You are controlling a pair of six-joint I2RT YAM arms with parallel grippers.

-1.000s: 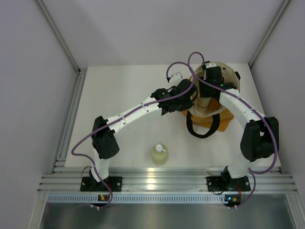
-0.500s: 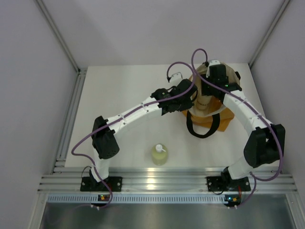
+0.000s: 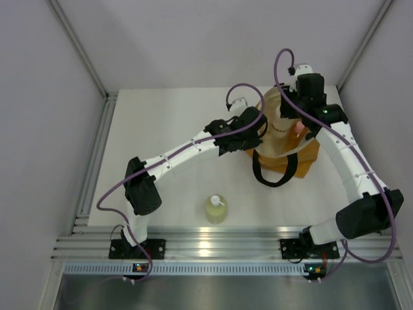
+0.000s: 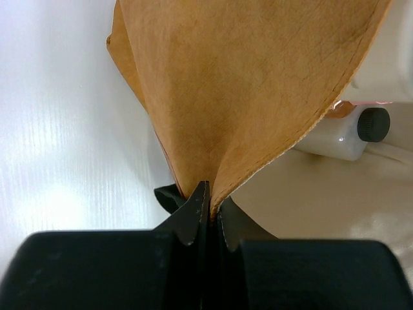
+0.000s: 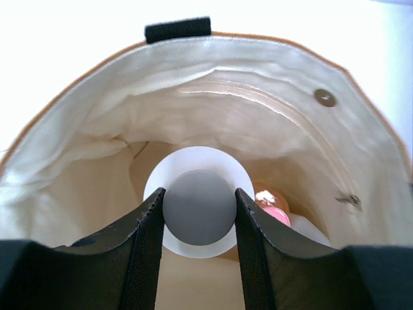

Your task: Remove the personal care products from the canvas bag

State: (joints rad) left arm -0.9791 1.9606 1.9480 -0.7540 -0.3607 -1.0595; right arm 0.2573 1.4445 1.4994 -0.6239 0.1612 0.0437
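- The right gripper (image 5: 199,194) pinches a white bottle with a grey cap, one finger on each side, at the open mouth of the canvas bag (image 5: 77,161).
- To do this well, lift straight up until the bottle clears the rim. Then swing it out over bare table (image 3: 161,129) and set it down upright, away from the bag.
- The left gripper (image 4: 208,194) has its fingers pressed together on the bag's tan edge. It should hold firm so the bag does not rise with the bottle.
- In the bag lie an orange bottle with a pink cap (image 5: 271,203), just beside the held bottle, and a clear bottle with a black cap (image 4: 348,132).
- The yellow-green pump bottle (image 3: 216,210) stands on the table near the arm bases, well apart from the bag.
- In the way are the cream lining close around the held bottle and the black strap (image 3: 274,174) looped on the table in front.
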